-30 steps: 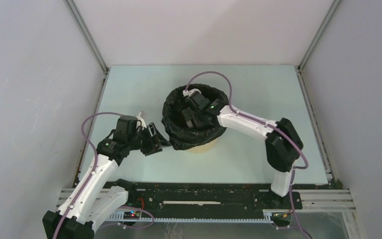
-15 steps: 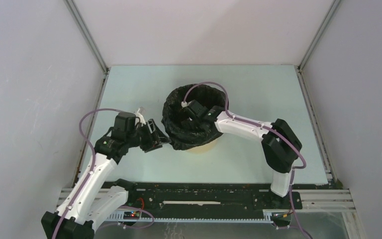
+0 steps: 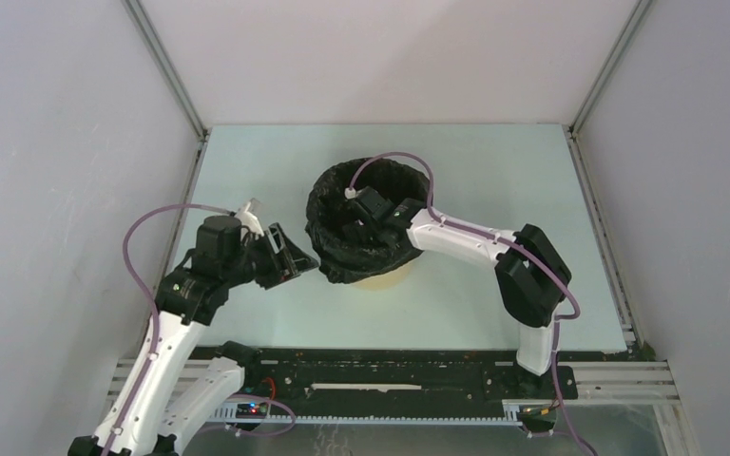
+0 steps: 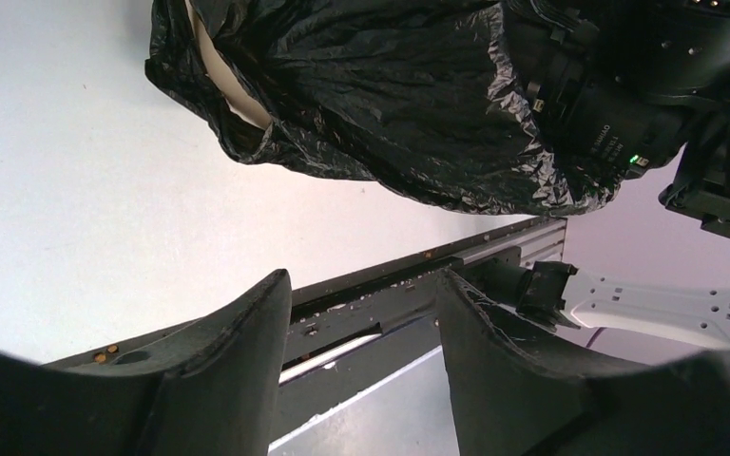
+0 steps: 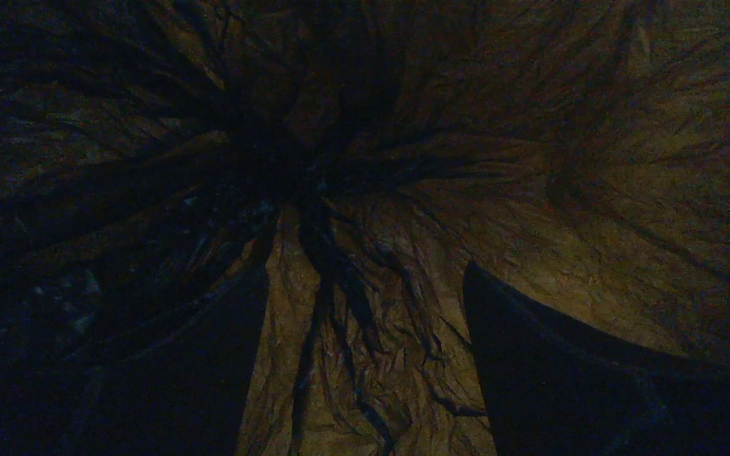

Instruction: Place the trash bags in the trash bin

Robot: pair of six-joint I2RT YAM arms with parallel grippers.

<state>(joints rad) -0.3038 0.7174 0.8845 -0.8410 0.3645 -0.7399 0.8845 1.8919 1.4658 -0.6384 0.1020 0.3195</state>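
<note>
The bag (image 3: 347, 269) is thin, soft film. I'd judge it nearly weightless and slick, so it will crumple and slide rather than keep a shape. A sharp tug could tear it or drag it off the rim. The sensible place to take it is a gathered fold of the skirt hanging outside the bin (image 3: 382, 282), not a flat stretch where fingertips would skate.

It is glossy black and heavily crinkled, catching light along its creases. In the overhead view it sits at the centre of the frame, spread wide. It lines the bin, with its edge turned over the rim and hanging down the outside. A sliver of cream wall shows below it.

My left gripper (image 4: 363, 280) stands just left of the bin, jaws apart and holding nothing, with the bag filling the upper part of its wrist view. My right gripper (image 5: 366, 275) reaches down inside the bin with its jaws spread. Wrinkled film lies beyond them, and nothing is pinched that I can see.
</note>
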